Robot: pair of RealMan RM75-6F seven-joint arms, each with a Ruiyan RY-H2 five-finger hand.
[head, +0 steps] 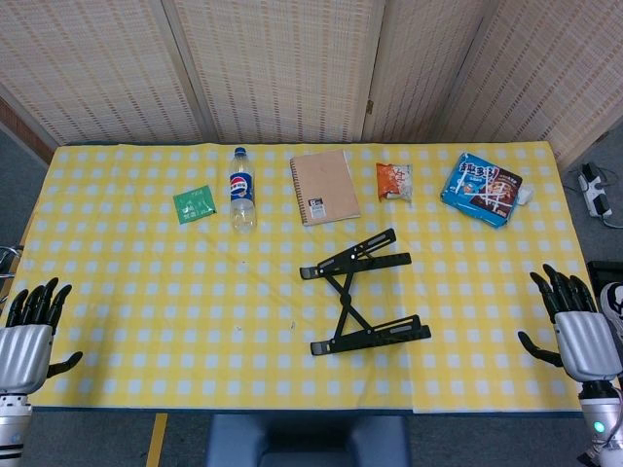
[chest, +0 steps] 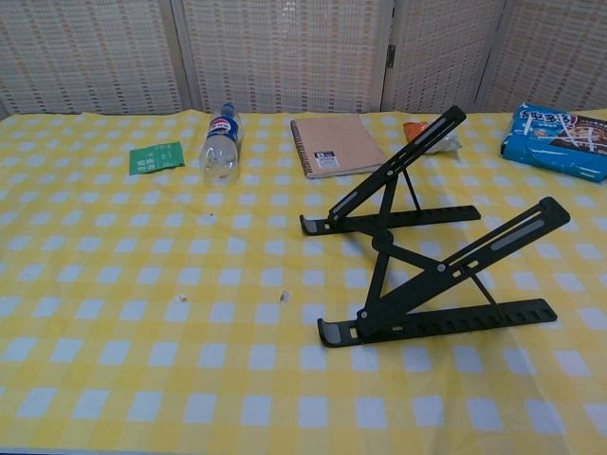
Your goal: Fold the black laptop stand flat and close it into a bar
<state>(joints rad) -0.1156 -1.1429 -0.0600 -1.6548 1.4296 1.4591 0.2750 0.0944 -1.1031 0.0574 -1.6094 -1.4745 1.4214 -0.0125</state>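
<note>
The black laptop stand stands unfolded on the yellow checked tablecloth, right of centre. In the chest view the stand has both side arms raised at an angle, joined by a crossed brace. My left hand hovers at the table's left front edge, fingers apart and holding nothing. My right hand is at the right front edge, fingers spread and holding nothing. Both hands are far from the stand and outside the chest view.
Along the far side lie a green packet, a Pepsi bottle on its side, a tan spiral notebook, an orange snack bag and a blue snack bag. A power strip lies off the right edge.
</note>
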